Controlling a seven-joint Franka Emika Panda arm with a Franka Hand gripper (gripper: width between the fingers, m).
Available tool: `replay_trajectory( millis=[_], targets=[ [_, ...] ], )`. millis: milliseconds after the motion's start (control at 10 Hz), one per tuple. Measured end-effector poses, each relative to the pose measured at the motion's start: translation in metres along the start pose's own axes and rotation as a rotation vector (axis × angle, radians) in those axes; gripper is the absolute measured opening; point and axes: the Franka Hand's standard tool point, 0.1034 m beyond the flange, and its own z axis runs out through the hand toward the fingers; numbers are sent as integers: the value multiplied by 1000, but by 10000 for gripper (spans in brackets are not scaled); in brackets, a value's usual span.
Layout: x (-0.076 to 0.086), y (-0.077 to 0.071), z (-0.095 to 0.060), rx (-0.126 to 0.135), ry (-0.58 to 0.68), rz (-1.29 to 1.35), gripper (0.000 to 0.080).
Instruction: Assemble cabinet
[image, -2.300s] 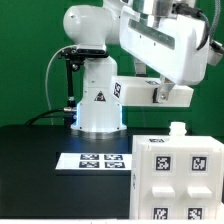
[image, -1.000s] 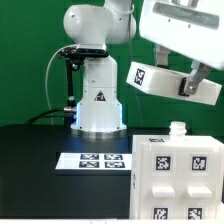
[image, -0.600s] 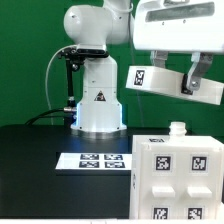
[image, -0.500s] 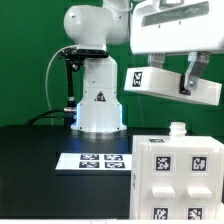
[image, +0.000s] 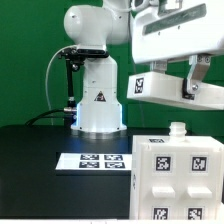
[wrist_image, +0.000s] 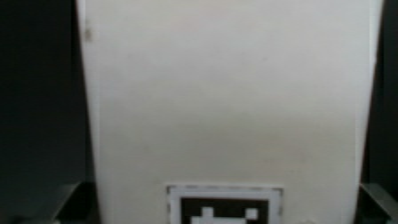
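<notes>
The robot's gripper (image: 172, 78) held a white slab panel (image: 176, 88) of the cabinet in the air, its jaws closed across the panel, above and well apart from the cabinet box (image: 178, 178), which stood on the black table (image: 40, 150) at the exterior view's lower right. The panel hung slightly tilted, its end toward the exterior view's left showing one black-and-white square tag (image: 141, 84). In the wrist view the panel (wrist_image: 228, 100) filled nearly the whole picture, with a tag (wrist_image: 228, 202) at one edge. Judged from this, the step in hand was carrying the panel to the box; doing it well would call for levelling the slab, squaring its edges with the box's top and lowering it slowly so the small white peg (image: 177, 129) on the box was not struck. The marker board (image: 95, 162) lay flat on the table near the arm's base (image: 98, 100). No brand name or words could be read; the base bore a dark triangular sticker (image: 98, 98), too small to make out, and the box carried several square tags.
</notes>
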Motion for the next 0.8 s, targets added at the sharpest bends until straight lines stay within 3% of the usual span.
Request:
replay_trajectory(
  millis=[200,600,800],
  targets=[
    [-7,3,9,5,-6,11,560],
    [-2,5,12,12,-34,-3,560],
    [8,7,11,32,-86,58,560]
  ],
)
